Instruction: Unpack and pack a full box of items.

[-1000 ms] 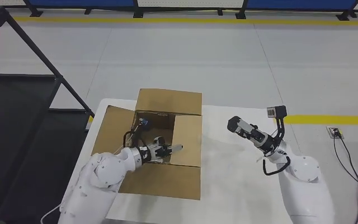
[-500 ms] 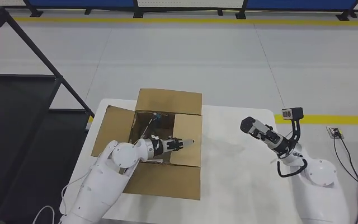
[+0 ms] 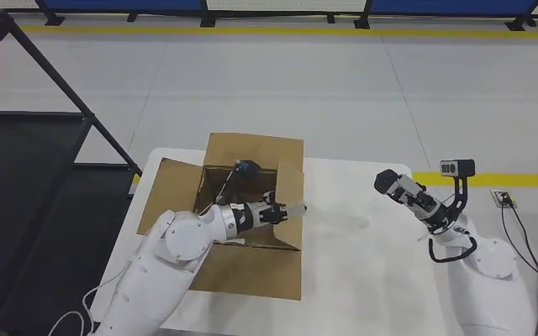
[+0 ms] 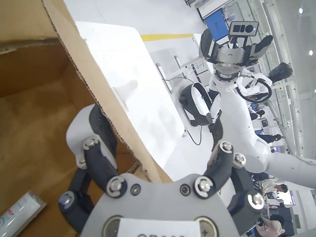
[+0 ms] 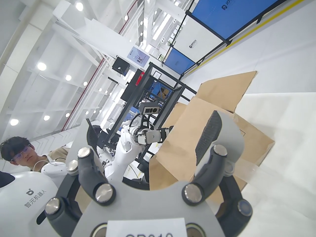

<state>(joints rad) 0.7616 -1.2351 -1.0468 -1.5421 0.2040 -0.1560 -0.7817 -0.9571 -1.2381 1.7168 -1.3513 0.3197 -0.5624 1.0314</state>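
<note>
A brown cardboard box [image 3: 244, 269] stands open on the left half of the white table [image 3: 361, 260]. Its right flap [image 3: 290, 189] stands nearly upright. My left gripper [image 3: 290, 210] is open and straddles that flap's edge [image 4: 81, 75]: one finger [image 4: 98, 122] is inside the box against the cardboard, the other outside over the table. A white tube [image 4: 22, 208] lies on the box floor. My right gripper [image 3: 387, 180] hangs open and empty above the table's right side, well away from the box [image 5: 217, 114]; it also appears across the table [image 4: 232, 48].
The box's back, left and front flaps lie folded outward. Bare tabletop stretches between the box and my right arm. A black metal rack [image 3: 50, 92] stands beside the table's left edge. A yellow floor line [image 3: 496, 179] runs behind the right arm.
My left gripper has slid to the right across the box, and the right flap has swung from lying over the opening to nearly upright. My right arm has drawn back to the right.
</note>
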